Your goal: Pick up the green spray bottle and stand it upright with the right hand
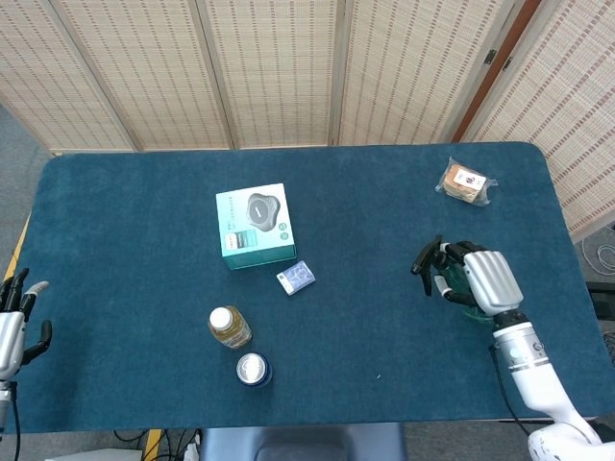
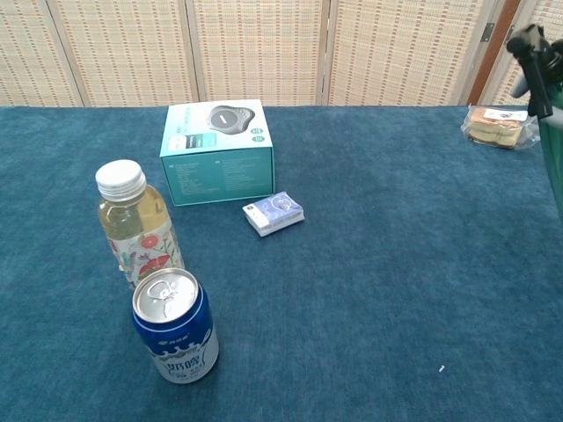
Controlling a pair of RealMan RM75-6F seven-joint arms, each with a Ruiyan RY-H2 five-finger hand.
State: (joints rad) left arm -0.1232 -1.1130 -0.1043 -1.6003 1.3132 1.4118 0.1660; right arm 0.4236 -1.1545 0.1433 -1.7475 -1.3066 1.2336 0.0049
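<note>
Now the right hand, fingers curled round the green spray bottle, holds it near-upright by the tabletop's right edge; setting down and letting go remain.

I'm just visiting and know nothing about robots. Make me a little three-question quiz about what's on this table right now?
1. True or false: the right hand holds the green spray bottle.
2. Which stands nearest the blue can? A) teal box B) tea bottle C) wrapped snack
3. Fill in: the small blue packet lies just in front of the ____.

Key: 1 true; 2 B; 3 teal box.
</note>
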